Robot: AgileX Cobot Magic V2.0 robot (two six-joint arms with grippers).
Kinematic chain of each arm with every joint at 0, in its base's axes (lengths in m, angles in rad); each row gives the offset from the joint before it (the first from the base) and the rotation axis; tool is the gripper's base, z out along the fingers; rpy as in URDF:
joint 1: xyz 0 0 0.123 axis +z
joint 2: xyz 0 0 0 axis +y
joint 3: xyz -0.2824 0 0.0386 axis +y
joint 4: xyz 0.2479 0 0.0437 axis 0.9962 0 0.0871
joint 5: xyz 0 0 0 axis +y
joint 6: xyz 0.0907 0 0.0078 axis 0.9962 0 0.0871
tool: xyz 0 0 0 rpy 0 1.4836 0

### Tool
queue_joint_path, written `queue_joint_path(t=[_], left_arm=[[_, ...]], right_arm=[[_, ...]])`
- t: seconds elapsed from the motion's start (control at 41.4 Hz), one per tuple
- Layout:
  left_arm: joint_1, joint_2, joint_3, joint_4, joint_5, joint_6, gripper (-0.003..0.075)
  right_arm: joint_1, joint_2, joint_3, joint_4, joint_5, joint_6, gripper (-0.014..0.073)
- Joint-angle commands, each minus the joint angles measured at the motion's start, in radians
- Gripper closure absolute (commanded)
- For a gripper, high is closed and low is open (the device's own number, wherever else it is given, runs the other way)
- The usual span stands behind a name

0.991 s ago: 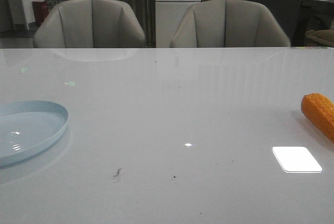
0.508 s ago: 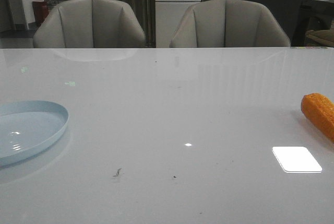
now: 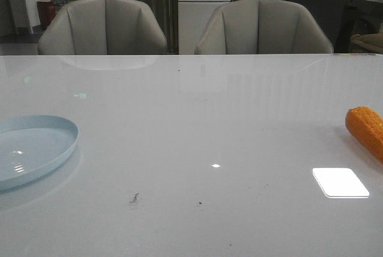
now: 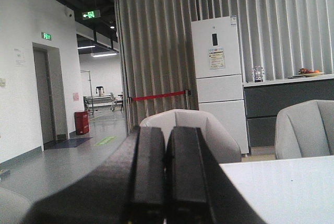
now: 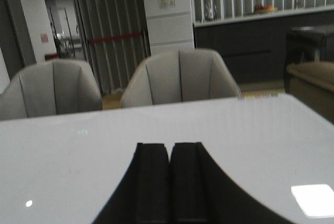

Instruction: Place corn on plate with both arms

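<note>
The orange corn lies on the white table at the far right edge of the front view, partly cut off. The pale blue plate sits at the far left, partly cut off. Neither gripper shows in the front view. My left gripper is shut and empty, its black fingers pressed together, pointing off the table's left side toward a chair. My right gripper is shut and empty above the table. Neither wrist view shows the corn or the plate.
Two grey chairs stand behind the table's far edge. A bright light reflection lies on the table near the corn. A white fridge and a dark counter are in the background.
</note>
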Motion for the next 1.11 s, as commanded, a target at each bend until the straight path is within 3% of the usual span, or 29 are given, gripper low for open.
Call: queue_joint_path(t=[0.0,0.242,0.58,0.822,1.088], left_arm=[[-0.008,-0.013,-0.086,-0.011,-0.067,-0.007,0.0624],[-0.008,0.103,-0.337,-0.011,0.163,-0.007,0.0624],[-0.008,0.507,-0.673,-0.011,0.225,-0.007,0.0624],[-0.008,0.737,-0.695,-0.011,0.278,-0.007,0.0624],[-0.008,0.859,-0.695,-0.020,0.404,-0.007,0.0622]], right_arm=[[0.002,-0.010,-0.146,0.006,-0.071,-0.003,0.0538],[0.002,0.180,-0.435,0.006,0.121,-0.003,0.0538],[0.002,0.631,-0.765,0.006,0.153,-0.003,0.0538],[0.002,0.835,-0.795,0.007,0.188,-0.003,0.0538],[0.002,0.971,-0.794,0.007,0.379,-0.003,0.0536]])
